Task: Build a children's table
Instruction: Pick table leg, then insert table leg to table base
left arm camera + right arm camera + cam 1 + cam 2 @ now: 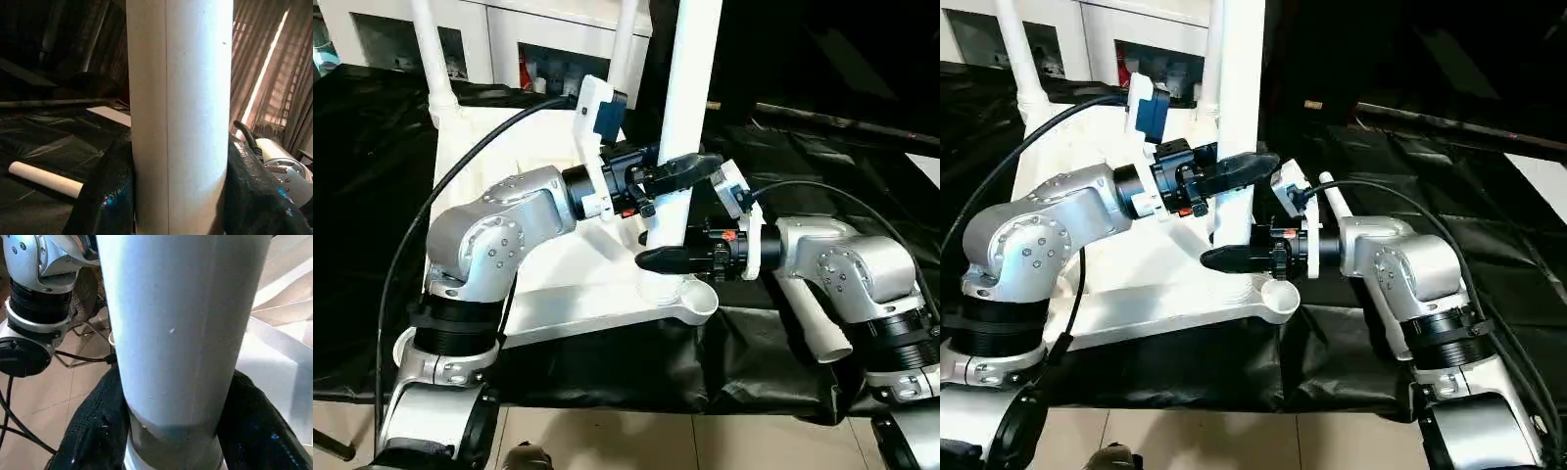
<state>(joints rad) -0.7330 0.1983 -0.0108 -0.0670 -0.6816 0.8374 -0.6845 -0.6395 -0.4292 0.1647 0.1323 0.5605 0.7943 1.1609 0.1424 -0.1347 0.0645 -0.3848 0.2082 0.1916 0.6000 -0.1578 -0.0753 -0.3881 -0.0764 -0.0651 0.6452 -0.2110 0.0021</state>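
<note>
White tabletop (558, 284) lay underside up on the black-draped work table (372, 196), ribs showing, round sockets at the corners. Two legs already stood in the far sockets: far-left leg (429, 49) and far-right leg (625, 39), both upright. A third leg (685, 88) stood upright at the tabletop's near right part, its foot beside the empty near-right corner socket (700, 294); could not tell exactly how the foot was seated. Both grippers were clamped on this leg. Left gripper (680, 171) held it higher up, black fingers (105, 196) pressed against either side of the tube. Right gripper (668, 258) gripped it lower down, near the foot, fingers (93, 431) wrapped on both sides. Fourth leg (818, 323) lay loose on the black cloth just beside the right forearm, well apart from the tabletop. White cabinets (509, 39) stood behind the work table.
</note>
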